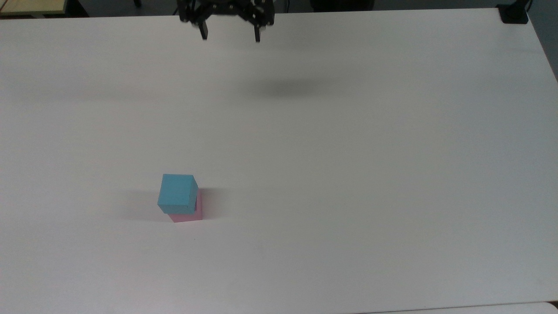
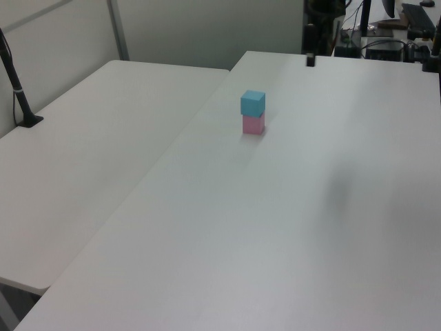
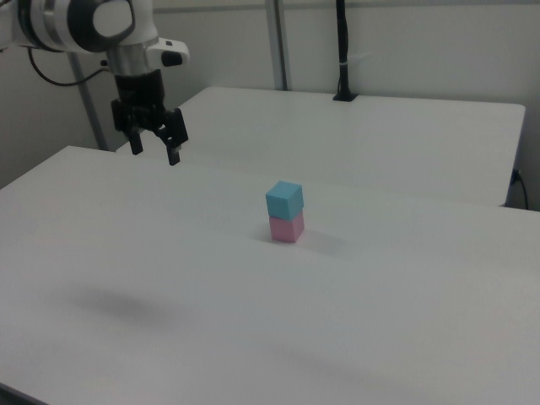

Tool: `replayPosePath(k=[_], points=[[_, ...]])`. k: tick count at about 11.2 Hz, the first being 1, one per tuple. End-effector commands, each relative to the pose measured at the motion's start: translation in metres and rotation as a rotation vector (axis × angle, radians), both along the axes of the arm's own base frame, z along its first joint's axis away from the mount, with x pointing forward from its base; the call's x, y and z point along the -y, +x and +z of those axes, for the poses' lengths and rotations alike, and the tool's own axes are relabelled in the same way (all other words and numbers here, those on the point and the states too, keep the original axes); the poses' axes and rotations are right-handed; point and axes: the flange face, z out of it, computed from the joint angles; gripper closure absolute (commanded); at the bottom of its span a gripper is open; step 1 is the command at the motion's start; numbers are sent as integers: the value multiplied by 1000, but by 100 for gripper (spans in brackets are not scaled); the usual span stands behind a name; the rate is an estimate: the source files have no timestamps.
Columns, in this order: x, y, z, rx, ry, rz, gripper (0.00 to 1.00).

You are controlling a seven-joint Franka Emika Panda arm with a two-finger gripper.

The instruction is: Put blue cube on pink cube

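The blue cube [image 1: 177,192] rests on top of the pink cube [image 1: 190,212], a little offset from it, on the white table [image 1: 348,174]. The same stack appears as blue cube [image 2: 253,103] over pink cube [image 2: 253,125], and as blue cube [image 3: 284,199] over pink cube [image 3: 287,227]. My gripper [image 1: 230,35] hangs open and empty at the top view's upper edge, far from the stack. In the right view my gripper [image 3: 156,153] is high above the table to the stack's left, fingers spread.
A second white table [image 2: 103,138] adjoins on the left view's left, with a black post [image 2: 17,83] clamped at its edge. A black clamp [image 1: 513,13] sits at the top view's upper right corner. Equipment and cables [image 2: 393,31] stand behind the table.
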Motion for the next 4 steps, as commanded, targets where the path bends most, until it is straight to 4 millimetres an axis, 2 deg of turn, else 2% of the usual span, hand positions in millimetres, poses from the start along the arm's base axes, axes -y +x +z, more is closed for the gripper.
replayPosePath(k=[1, 4], points=[[0, -20, 3, -18, -10, -6, 0], [-2, -19, 4, -15, -16, -7, 0]])
